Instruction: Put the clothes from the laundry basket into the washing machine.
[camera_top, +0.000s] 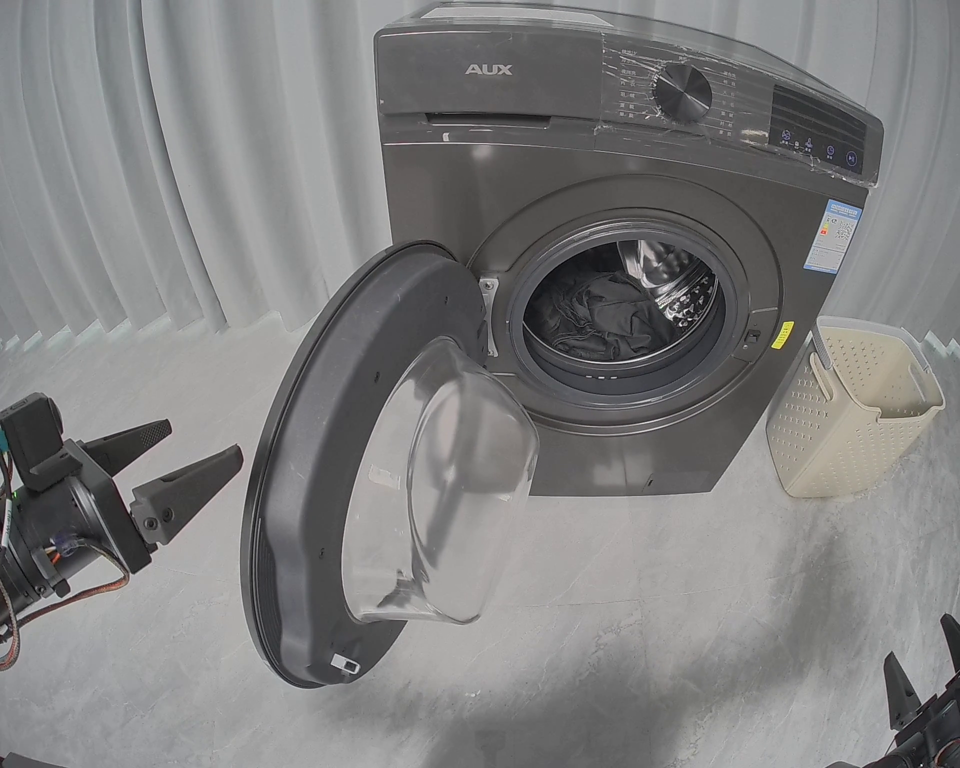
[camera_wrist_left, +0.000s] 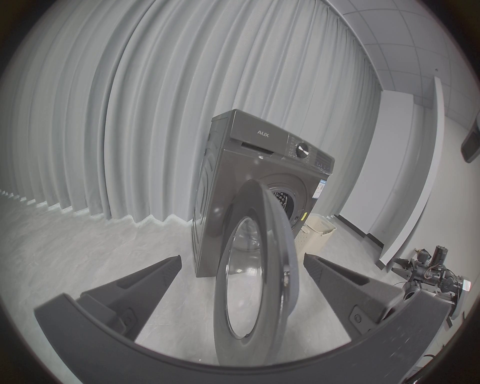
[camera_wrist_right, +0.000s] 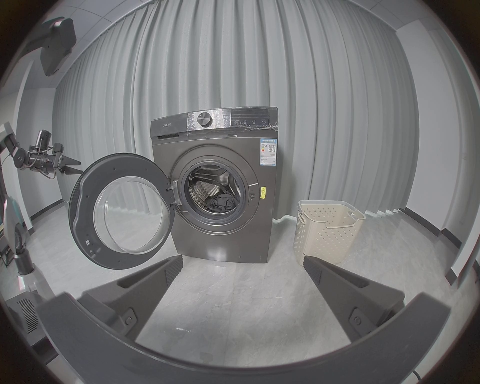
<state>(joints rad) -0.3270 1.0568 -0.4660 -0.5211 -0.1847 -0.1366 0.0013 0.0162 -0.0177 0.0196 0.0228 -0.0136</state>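
On the grey floor (camera_top: 650, 620) ahead we count one washing machine (camera_top: 620, 200), its one round door (camera_top: 330, 450) standing wide open on the robot's left, and one cream laundry basket (camera_top: 830, 420) just beside the machine on the robot's right. Inside the drum (camera_top: 680, 285) sits one dark heap of clothes (camera_top: 600, 320); the folds merge, so we can't tell how many pieces. Two grippers: the left gripper (camera_top: 200, 442) is released, jaws spread with nothing between them, low to the left of the door and apart from it. The right gripper (camera_wrist_right: 242, 260) is likewise released and bare, low on the right, well apart from the basket. The head view cuts it off at the corner, leaving two fingertips (camera_top: 897, 688). The basket's bottom is hidden behind its rim, so we can't tell the contents. The door's clear bowl (camera_top: 450, 480) covers part of the machine's lower front. One pleated curtain (camera_top: 200, 150) hangs behind.
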